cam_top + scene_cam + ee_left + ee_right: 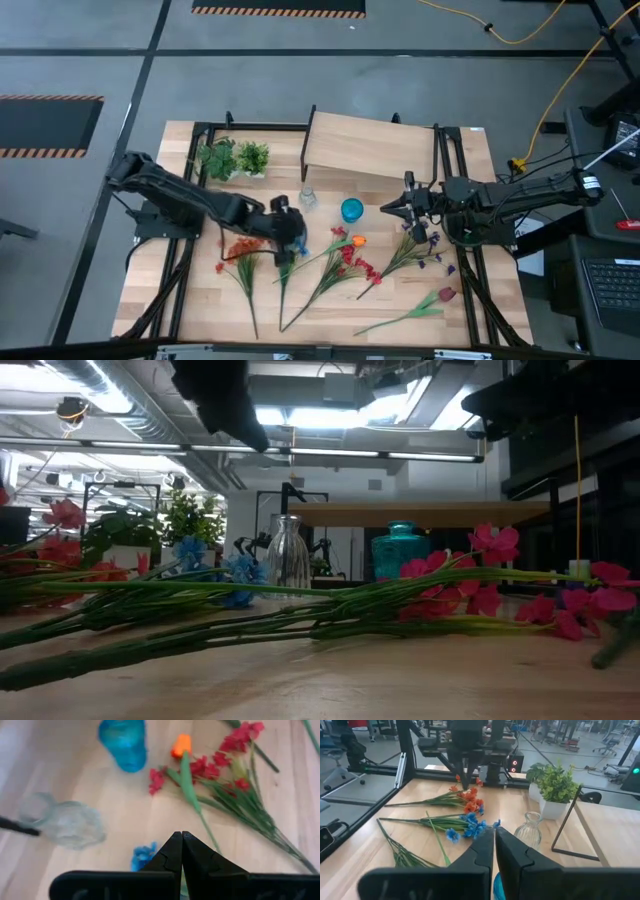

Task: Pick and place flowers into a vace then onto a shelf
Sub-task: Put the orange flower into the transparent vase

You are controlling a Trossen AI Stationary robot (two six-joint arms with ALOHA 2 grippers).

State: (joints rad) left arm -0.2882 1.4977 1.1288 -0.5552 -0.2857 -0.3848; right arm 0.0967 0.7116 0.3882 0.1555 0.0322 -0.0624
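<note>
While my left gripper hovers over the blue flowers, both arms' fingers are closed, holding nothing.

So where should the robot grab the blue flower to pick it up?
Best on the bare green stem of the blue flower, a little below the bloom, coming straight down from above. It lies flat on the table, and the stem is thin and firm while the petals are soft. The left pincer is already above it.
</note>
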